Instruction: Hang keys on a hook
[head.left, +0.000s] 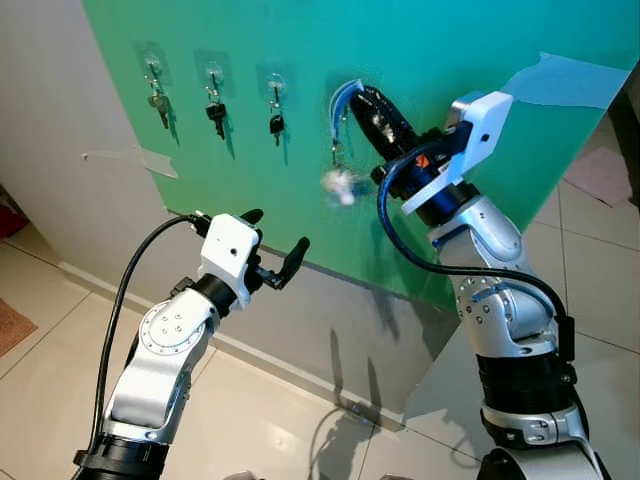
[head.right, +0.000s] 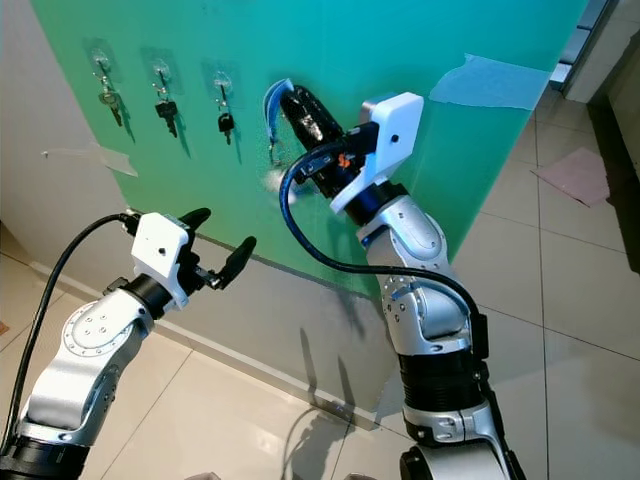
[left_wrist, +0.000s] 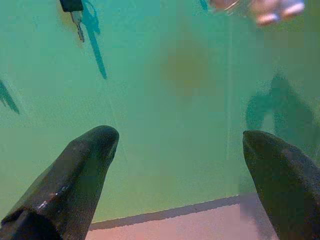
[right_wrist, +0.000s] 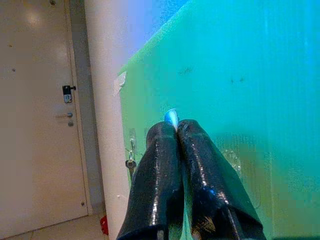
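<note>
Pinching a blue strap (head.left: 341, 97), the right gripper (head.left: 360, 102) holds its closed fingers against the green board (head.left: 430, 40); the blurred keys (head.left: 340, 184) dangle beneath. Lower down, the left gripper (head.left: 274, 244) hovers with fingers spread.

Green board (head.left: 460, 40) looking matt and smooth. Floor tiles (head.left: 270, 420) shining glossy, reflecting light. Right gripper (right_wrist: 176, 131) fingers showing glossy black plastic, pressed together on a blue strap (head.left: 340, 98). Arm shells (head.left: 500, 300) gleaming silver metal below the board. Hanging keys (head.left: 216, 112) looking metal with black plastic heads.
</note>
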